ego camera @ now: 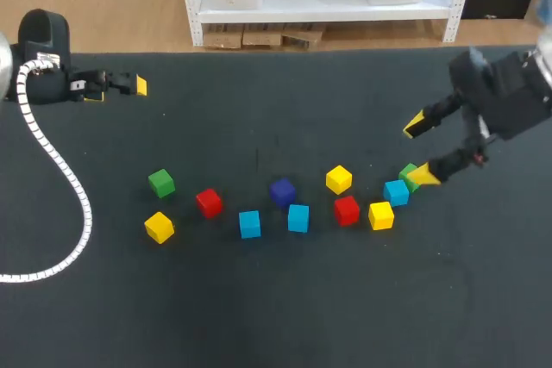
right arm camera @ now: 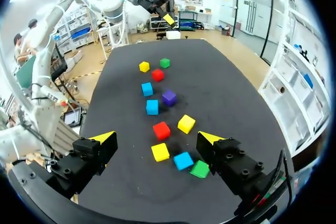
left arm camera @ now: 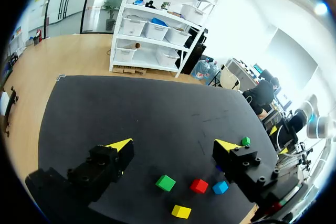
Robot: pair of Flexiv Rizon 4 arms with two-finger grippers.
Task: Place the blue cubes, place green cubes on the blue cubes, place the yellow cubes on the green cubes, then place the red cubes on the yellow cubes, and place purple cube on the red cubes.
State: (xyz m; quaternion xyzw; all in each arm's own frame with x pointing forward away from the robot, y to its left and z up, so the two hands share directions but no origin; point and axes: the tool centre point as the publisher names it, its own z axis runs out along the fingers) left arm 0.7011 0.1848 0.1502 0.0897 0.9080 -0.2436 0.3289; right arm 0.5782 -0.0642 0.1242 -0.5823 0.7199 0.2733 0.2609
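Small cubes lie scattered in a loose row across the middle of the black table (ego camera: 285, 299). From the left: green (ego camera: 160, 183), yellow (ego camera: 159, 227), red (ego camera: 208, 202), blue, purple (ego camera: 283, 192), blue, yellow (ego camera: 338, 179), red (ego camera: 347, 210), yellow (ego camera: 380, 215), blue (ego camera: 396, 192). A second green cube (ego camera: 407, 173) is partly hidden by my right gripper (ego camera: 418, 151), which hangs open just above the row's right end. In the right wrist view the blue cube (right arm camera: 183, 160) and green cube (right arm camera: 199, 169) sit under the right gripper (right arm camera: 157, 138). My left gripper (ego camera: 116, 90) is open at the far left, holding nothing.
The left arm's white cable (ego camera: 60, 178) loops over the table's left side. In the left wrist view the left gripper (left arm camera: 173, 145) stands over bare table, with green (left arm camera: 165, 183), red (left arm camera: 199, 185) and yellow (left arm camera: 181, 212) cubes nearby.
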